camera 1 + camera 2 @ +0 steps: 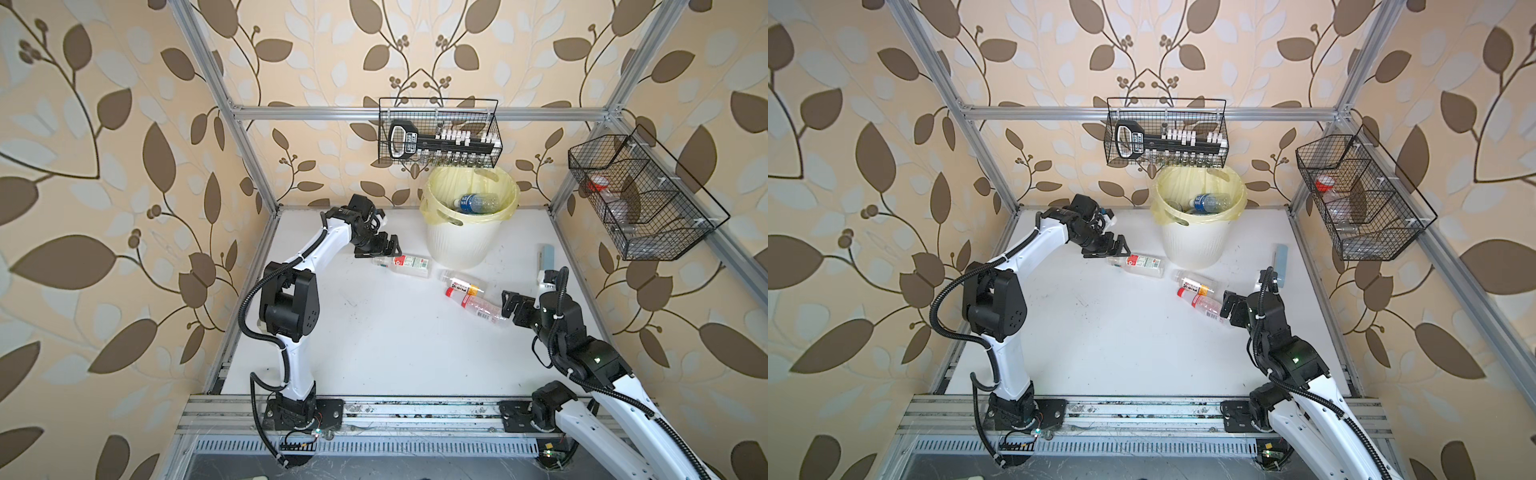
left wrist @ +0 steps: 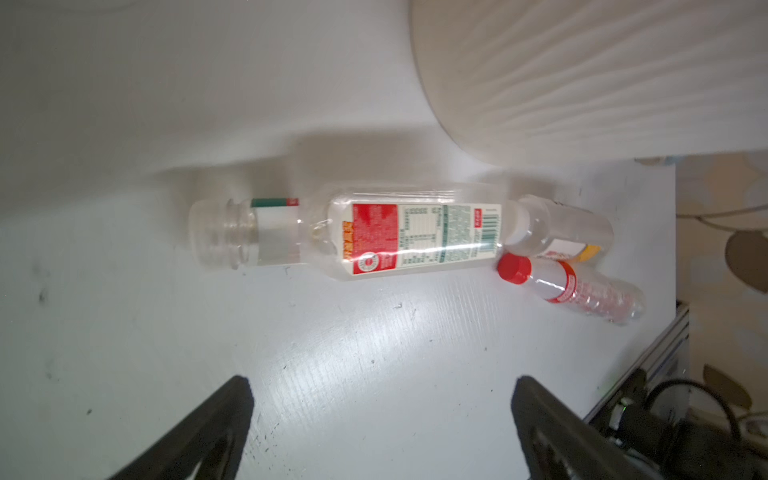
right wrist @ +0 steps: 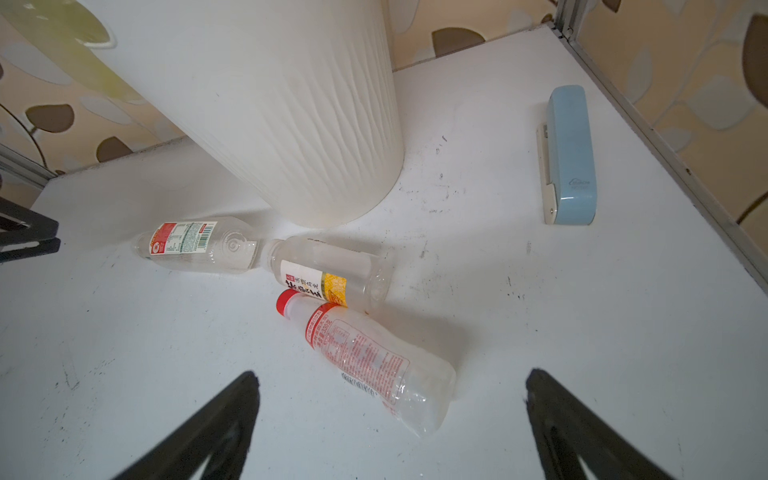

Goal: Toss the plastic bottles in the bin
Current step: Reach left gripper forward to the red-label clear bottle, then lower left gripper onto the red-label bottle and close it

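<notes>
White table (image 1: 395,357): three bottles (image 3: 320,280); one blue-label bottle (image 1: 477,203) in bin (image 1: 457,247); left end effector (image 2: 382,384), right end effector (image 3: 392,376) wide.

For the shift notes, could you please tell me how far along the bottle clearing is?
Done: a blue-labelled bottle lies in the bin. In hand: nothing; left gripper and right gripper open, empty. Left on the table: uncapped bottle, yellow-labelled bottle, red-capped bottle.

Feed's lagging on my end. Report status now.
Left gripper, right gripper open, empty. Three bottles on table, others in bin. Blue case aside, not in the way.
</notes>
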You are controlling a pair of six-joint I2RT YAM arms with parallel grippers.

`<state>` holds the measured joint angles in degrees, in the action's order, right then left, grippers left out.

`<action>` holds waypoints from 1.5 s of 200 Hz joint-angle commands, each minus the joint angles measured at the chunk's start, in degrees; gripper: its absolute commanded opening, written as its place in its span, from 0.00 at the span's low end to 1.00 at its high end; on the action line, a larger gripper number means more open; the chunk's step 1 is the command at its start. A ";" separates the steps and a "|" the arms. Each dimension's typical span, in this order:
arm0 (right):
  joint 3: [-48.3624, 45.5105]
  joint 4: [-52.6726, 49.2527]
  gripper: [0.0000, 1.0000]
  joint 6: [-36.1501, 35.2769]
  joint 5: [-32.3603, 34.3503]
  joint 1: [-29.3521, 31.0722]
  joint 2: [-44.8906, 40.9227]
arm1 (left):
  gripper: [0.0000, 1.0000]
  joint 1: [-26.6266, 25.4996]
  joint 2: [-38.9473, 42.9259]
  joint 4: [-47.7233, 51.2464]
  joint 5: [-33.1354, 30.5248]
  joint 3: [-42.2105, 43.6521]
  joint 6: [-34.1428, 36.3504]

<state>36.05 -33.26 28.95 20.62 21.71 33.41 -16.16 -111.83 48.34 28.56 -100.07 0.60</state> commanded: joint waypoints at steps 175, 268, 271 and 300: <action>1.30 1.26 1.00 4.69 2.30 -0.53 2.96 | 0.99 -5.63 -11.11 2.63 0.73 -9.51 58.03; 1.77 0.35 1.00 4.00 1.52 -0.52 2.30 | 0.99 -8.67 -15.46 -6.34 -3.51 -9.16 55.85; 1.75 0.30 1.00 4.10 1.49 -0.53 2.28 | 0.99 -8.70 -15.60 -6.28 -3.51 -9.24 55.72; 1.21 0.16 1.00 4.64 1.35 -0.53 1.45 | 0.99 -9.21 -16.39 -6.66 -4.33 -8.30 54.48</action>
<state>36.23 -32.84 33.21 22.04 21.34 35.99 -24.56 -127.68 42.85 24.88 -108.71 53.52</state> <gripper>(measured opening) 0.999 0.990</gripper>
